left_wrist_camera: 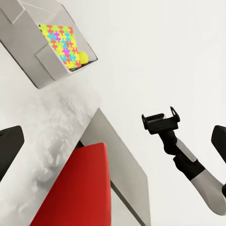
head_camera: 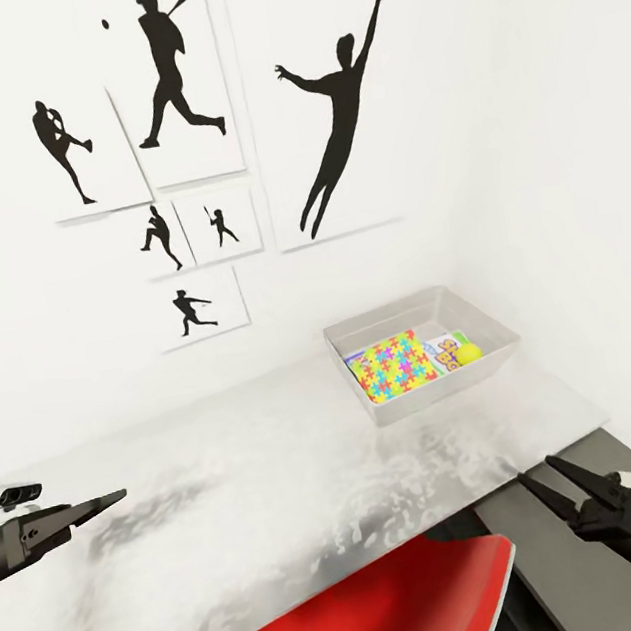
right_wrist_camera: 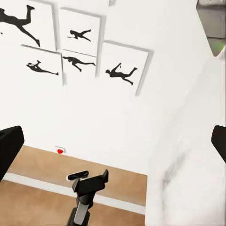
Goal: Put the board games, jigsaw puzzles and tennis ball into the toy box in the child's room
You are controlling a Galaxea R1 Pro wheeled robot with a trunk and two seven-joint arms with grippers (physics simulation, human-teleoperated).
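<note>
From the head view, the shallow grey toy box (head_camera: 424, 350) sits at the far right corner of the mottled white table (head_camera: 260, 485), holding a bright multicoloured jigsaw puzzle (head_camera: 396, 364) and a yellow-green tennis ball (head_camera: 468, 354). The left gripper (head_camera: 101, 504) and right gripper (head_camera: 542, 479) hang empty; jaw spread is hard to read here.

The left wrist view adds a red chair seat (left_wrist_camera: 80, 193) under the table edge, and shows the right gripper's fingers parted.

The right wrist view shows the wooden floor (right_wrist_camera: 42, 183) and silhouette posters (right_wrist_camera: 120, 73), with the left gripper likewise spread. Driving off carelessly could, by this judgement, clip the chair or table.
</note>
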